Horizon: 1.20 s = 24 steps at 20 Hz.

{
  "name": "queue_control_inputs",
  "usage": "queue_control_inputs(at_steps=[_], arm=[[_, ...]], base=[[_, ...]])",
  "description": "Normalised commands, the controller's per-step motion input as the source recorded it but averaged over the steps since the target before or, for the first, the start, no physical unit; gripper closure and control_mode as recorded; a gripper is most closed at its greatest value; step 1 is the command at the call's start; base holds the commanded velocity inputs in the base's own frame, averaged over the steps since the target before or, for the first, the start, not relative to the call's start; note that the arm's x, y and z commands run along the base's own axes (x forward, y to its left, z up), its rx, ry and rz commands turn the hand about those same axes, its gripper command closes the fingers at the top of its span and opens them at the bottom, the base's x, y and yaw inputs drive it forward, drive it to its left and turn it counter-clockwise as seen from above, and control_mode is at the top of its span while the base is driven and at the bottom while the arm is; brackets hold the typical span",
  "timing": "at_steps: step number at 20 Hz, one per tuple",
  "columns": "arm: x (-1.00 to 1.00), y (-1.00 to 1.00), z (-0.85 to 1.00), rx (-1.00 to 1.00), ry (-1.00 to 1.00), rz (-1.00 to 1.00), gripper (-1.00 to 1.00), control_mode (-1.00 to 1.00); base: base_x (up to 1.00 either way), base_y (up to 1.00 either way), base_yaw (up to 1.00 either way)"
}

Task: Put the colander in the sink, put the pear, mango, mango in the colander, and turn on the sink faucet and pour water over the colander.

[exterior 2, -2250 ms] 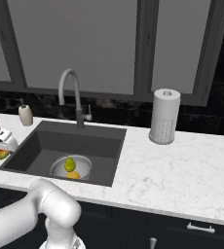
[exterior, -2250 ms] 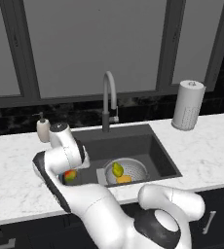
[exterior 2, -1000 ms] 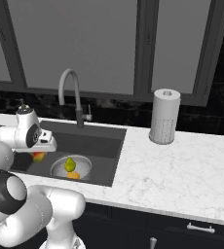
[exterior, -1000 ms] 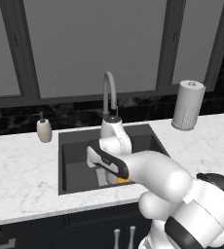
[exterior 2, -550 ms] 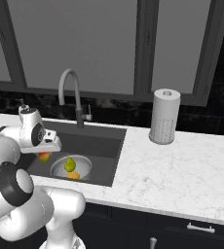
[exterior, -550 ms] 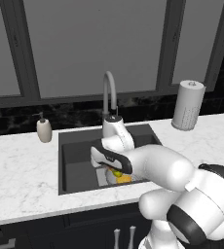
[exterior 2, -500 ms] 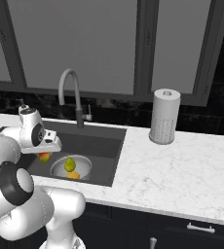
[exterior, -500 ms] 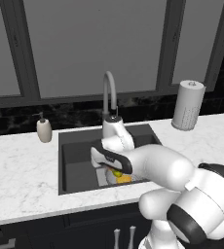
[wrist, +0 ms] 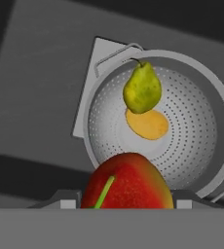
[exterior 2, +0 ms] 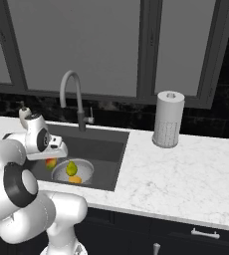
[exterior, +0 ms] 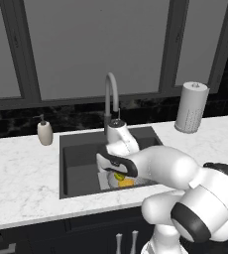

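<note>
I hold the red-and-green mango (wrist: pixel 127 181) clamped in my gripper (wrist: pixel 126 204), above the near rim of the colander (wrist: pixel 196 126). The colander sits in the sink (exterior 2: pixel 106 144), over the lighter plate at the basin floor, toward the sink's front edge. The pear (wrist: pixel 142 89) and the orange-yellow mango (wrist: pixel 147 123) lie touching in its bowl.

To finish this step well, I judge I should carry the fruit further over the bowl's middle and low before parting my fingers, so it rolls inward rather than off the rim, and lands beside, not upon, the pear's stem.

The hand view shows the fruit's offset from the bowl's centre. The right base view places the held mango beside the colander's left rim and shows the sink faucet (exterior 2: pixel 72 94) at the back edge, dry; the left base view hides most of the colander behind my arm.
</note>
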Motion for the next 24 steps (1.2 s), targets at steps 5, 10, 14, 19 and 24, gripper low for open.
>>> queue_control_inputs(at_steps=[5, 10, 14, 19, 24], arm=[[0.01, -0.15, -0.23, 0.0, 0.0, -0.01, 1.0, -1.0], [0.08, -0.02, -0.29, 0.0, 0.0, -0.02, 1.0, -1.0], [0.04, 0.0, -0.27, 0.0, 0.0, -0.02, 1.0, -1.0], [0.02, -0.02, -0.25, 0.0, 0.0, -0.03, 1.0, -1.0], [0.08, -0.03, -0.2, 0.0, 0.0, -0.03, 1.0, -1.0]], base=[[0.0, 0.0, 0.0], [0.0, 0.0, 0.0], [0.0, 0.0, 0.0], [0.0, 0.0, 0.0], [0.0, 0.0, 0.0]])
